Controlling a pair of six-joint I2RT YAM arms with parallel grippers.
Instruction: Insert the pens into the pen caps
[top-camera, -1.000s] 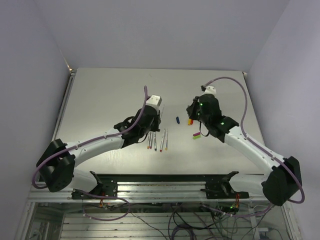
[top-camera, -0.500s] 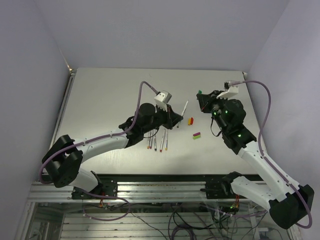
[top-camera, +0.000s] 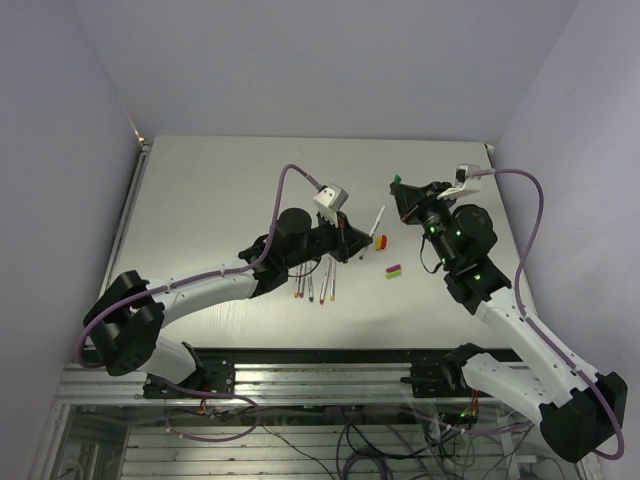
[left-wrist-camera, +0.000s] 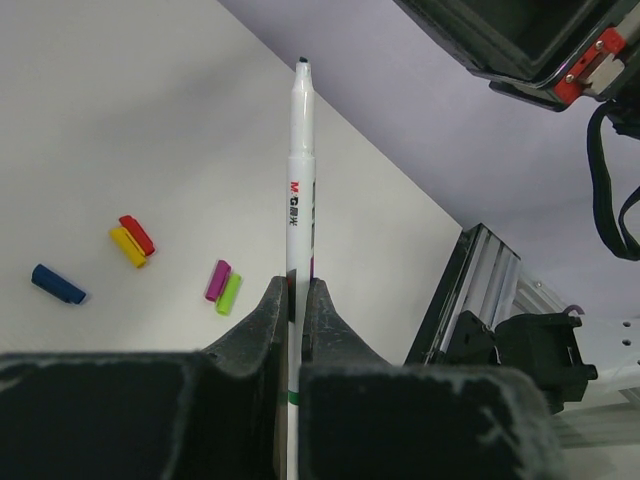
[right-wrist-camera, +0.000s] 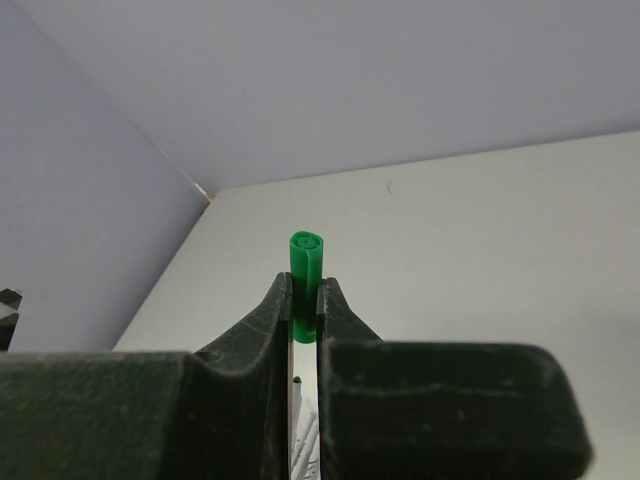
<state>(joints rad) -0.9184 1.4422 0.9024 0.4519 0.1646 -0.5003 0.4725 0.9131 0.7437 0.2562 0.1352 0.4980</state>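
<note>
Above the table: left gripper, jaws closed tight on a pen, tip outward. Right gripper, jaws pinched on a green cap, raised near the pen tip.

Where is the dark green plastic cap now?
Top view, right of centre: dark green cap pinched in the right gripper, facing the left gripper's white pen.

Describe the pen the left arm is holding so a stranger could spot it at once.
Look above the middle of the table, at the left gripper. The pen sticks out of its shut jaws, tip toward the right gripper; the other pens lie flat on the table.
</note>
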